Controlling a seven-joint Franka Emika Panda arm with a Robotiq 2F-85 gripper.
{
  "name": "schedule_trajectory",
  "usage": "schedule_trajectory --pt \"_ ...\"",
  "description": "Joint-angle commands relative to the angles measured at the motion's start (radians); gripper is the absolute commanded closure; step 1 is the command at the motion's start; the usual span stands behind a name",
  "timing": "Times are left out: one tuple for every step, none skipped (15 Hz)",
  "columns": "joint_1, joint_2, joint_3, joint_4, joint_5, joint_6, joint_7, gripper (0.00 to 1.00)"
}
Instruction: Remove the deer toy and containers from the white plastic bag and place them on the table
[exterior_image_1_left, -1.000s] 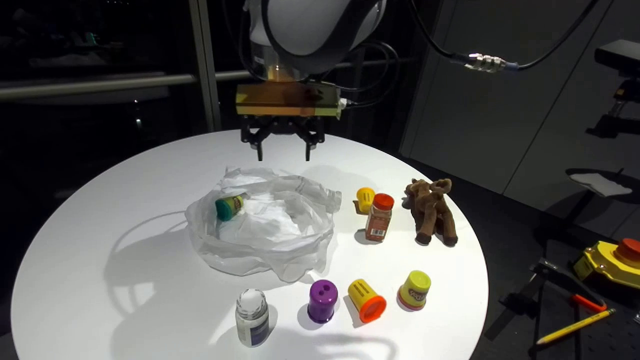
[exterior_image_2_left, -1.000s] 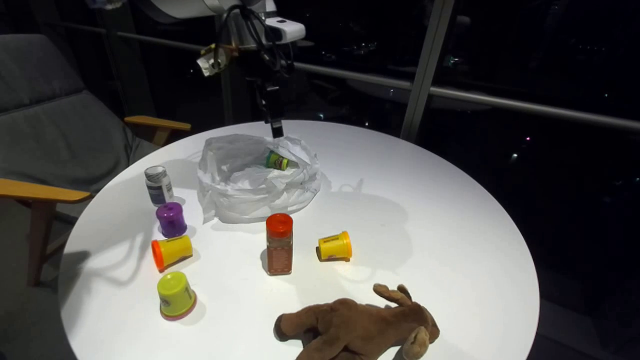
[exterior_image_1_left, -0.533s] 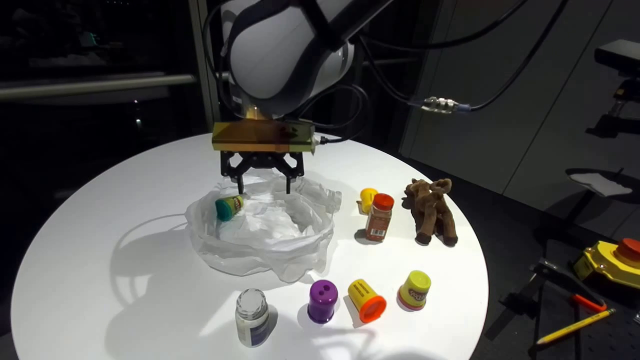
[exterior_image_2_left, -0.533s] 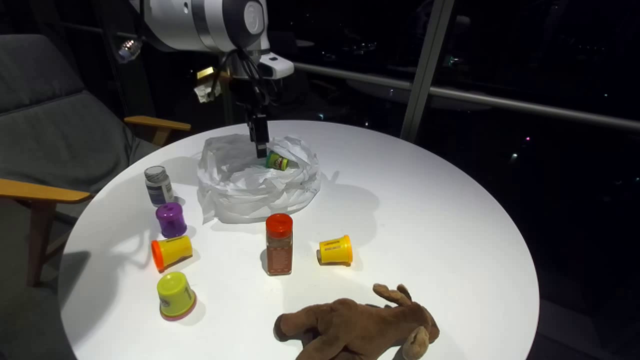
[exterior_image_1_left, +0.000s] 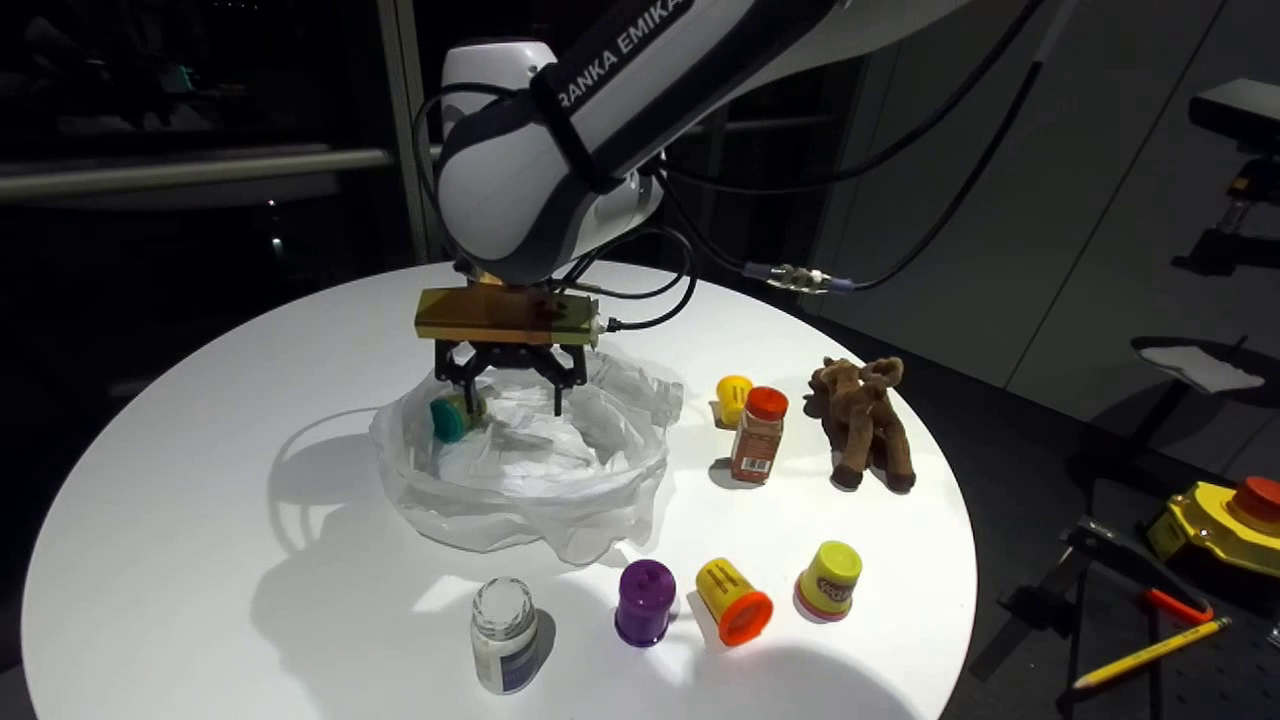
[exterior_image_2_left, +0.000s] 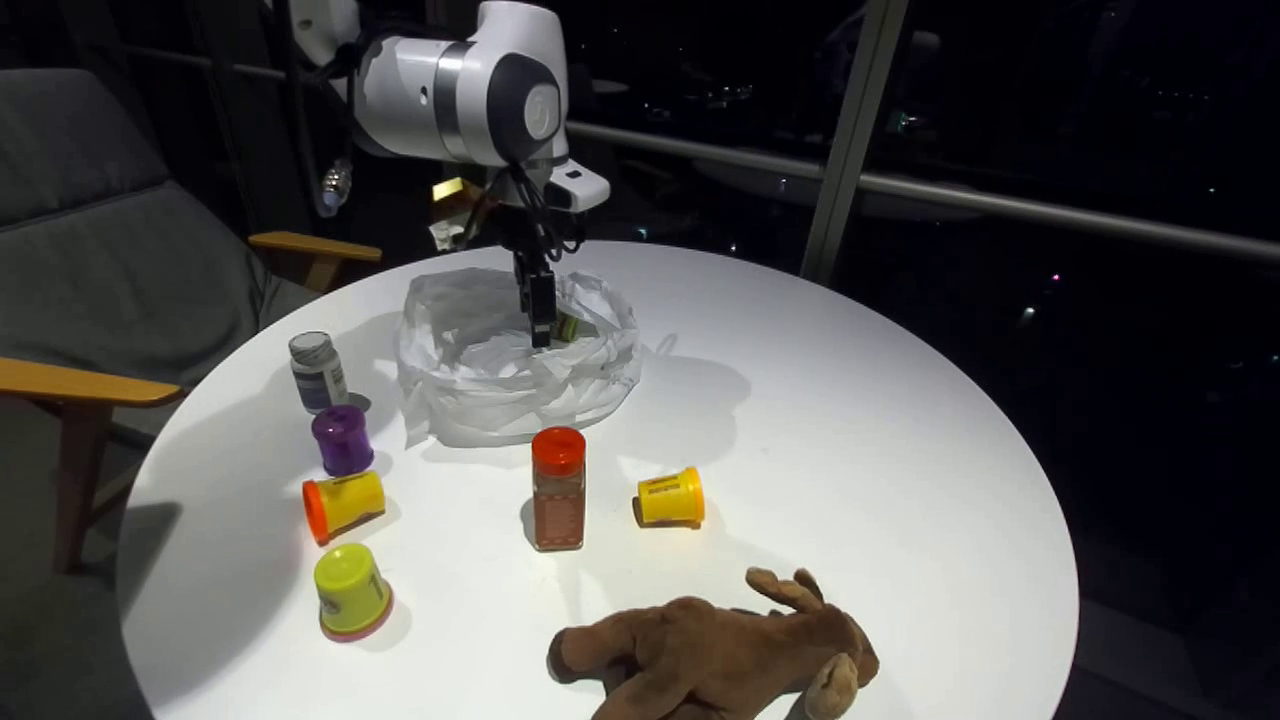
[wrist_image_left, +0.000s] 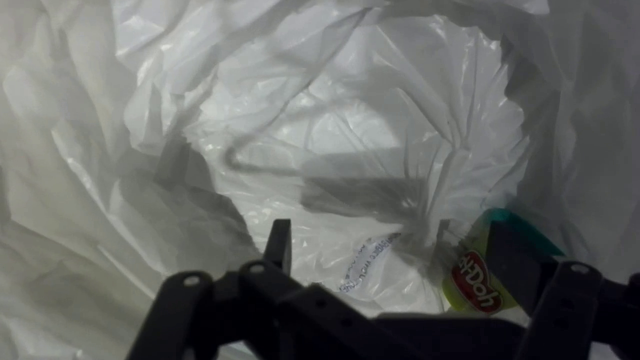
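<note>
The gripper (exterior_image_1_left: 515, 405) is held over the mouth of the white plastic bag (exterior_image_1_left: 525, 515), pointed downward from the arm (exterior_image_1_left: 560, 160), with its fingers (wrist_image_left: 281, 245) spread wide apart. Between them, in the wrist view, crinkled plastic marked with a strip of print (wrist_image_left: 367, 265) is seen. The fingertips are sunk below the bag's rim.

Inside the bag, just beside one finger, a green tub (wrist_image_left: 472, 280) with a teal lid is tilted on the plastic. It is partly covered by the gripper in the wrist view and in both exterior views; whether the two are touching cannot be told.

On the side of the gripper away from the green tub, outside the bag, a red-capped bottle (exterior_image_1_left: 758, 440) is stood upright on the white table (exterior_image_1_left: 200, 470). Near it, a yellow tub (exterior_image_2_left: 672, 498) is laid on its side. Farther out from the gripper, the brown deer toy (exterior_image_1_left: 862, 425) is rested on the table, well apart from the bag.

Off another side of the gripper, also on the table, a loose row is formed by an upright white bottle (exterior_image_1_left: 505, 640), an upright purple pot (exterior_image_1_left: 645, 603), an orange-lidded tub (exterior_image_1_left: 733, 600) laid on its side and a lime tub (exterior_image_1_left: 832, 578) stood on its lid, the last being farthest from the gripper.

Well away from the gripper, past the table's edge, a yellow box (exterior_image_1_left: 1215, 530) with a red button and a pencil (exterior_image_1_left: 1152, 655) are seen in an exterior view, and a grey armchair (exterior_image_2_left: 100, 220) is likewise seen in an exterior view.
</note>
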Motion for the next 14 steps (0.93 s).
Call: schedule_trajectory --pt "-0.006 0.089 -0.004 0.156 0.029 -0.06 -0.013 0.0" --pt "-0.006 0.105 -0.006 0.18 0.028 -0.071 -0.011 0.0" --pt "-0.006 0.119 -0.008 0.201 0.027 -0.079 -0.009 0.0" --pt "-0.006 0.132 -0.012 0.221 0.025 -0.085 -0.006 0.0" --pt "-0.006 0.144 -0.014 0.241 0.023 -0.092 -0.005 0.0" --pt "-0.006 0.155 -0.016 0.259 0.022 -0.096 -0.003 0.0" --pt "-0.005 0.166 -0.02 0.277 0.019 -0.101 -0.001 0.0" --pt "-0.003 0.173 -0.023 0.292 0.016 -0.105 0.001 0.0" --pt "-0.003 0.182 -0.026 0.309 0.015 -0.105 0.002 0.0" --pt "-0.004 0.19 -0.026 0.323 0.016 -0.102 0.002 0.0" --pt "-0.004 0.197 -0.026 0.337 0.016 -0.102 0.003 0.0" --pt "-0.005 0.204 -0.026 0.351 0.017 -0.103 0.003 0.0" --pt "-0.004 0.211 -0.027 0.363 0.016 -0.104 0.004 0.0" --pt "-0.004 0.218 -0.028 0.375 0.016 -0.107 0.004 0.0"
